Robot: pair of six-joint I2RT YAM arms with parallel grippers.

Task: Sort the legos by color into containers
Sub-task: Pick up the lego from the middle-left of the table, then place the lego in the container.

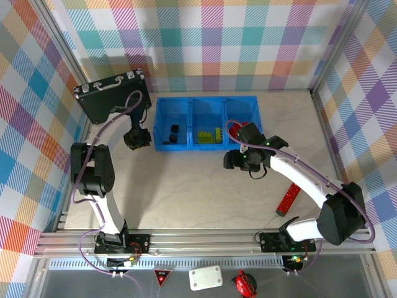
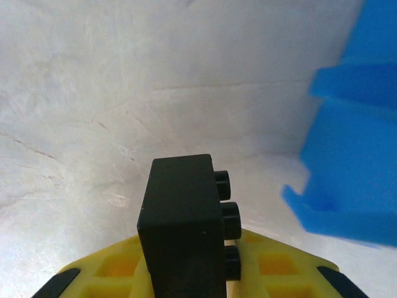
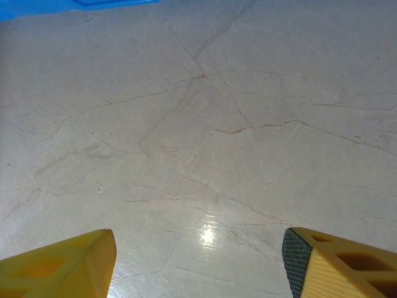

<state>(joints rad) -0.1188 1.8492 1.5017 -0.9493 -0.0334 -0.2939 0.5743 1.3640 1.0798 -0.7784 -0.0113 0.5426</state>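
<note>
My left gripper [image 1: 138, 139] hangs just left of the blue container [image 1: 206, 100] and is shut on a black lego. In the left wrist view this black studded lego [image 2: 183, 223] stands between the yellow fingers [image 2: 108, 268], studs to the right, with the container's wall [image 2: 353, 161] at the right. Black legos [image 1: 173, 133] lie in the left compartment and lime-green ones [image 1: 209, 135] in the middle one. A long red bar [image 1: 289, 200] lies on the table at the right. My right gripper [image 1: 234, 160] is open over bare table just in front of the container, nothing between its fingers [image 3: 68, 264].
A black metal-edged briefcase [image 1: 115, 93] lies at the back left, close behind my left arm. Checked walls close in the table on three sides. The right arm's forearm [image 1: 298, 174] stretches across the table's right half, above the red bar.
</note>
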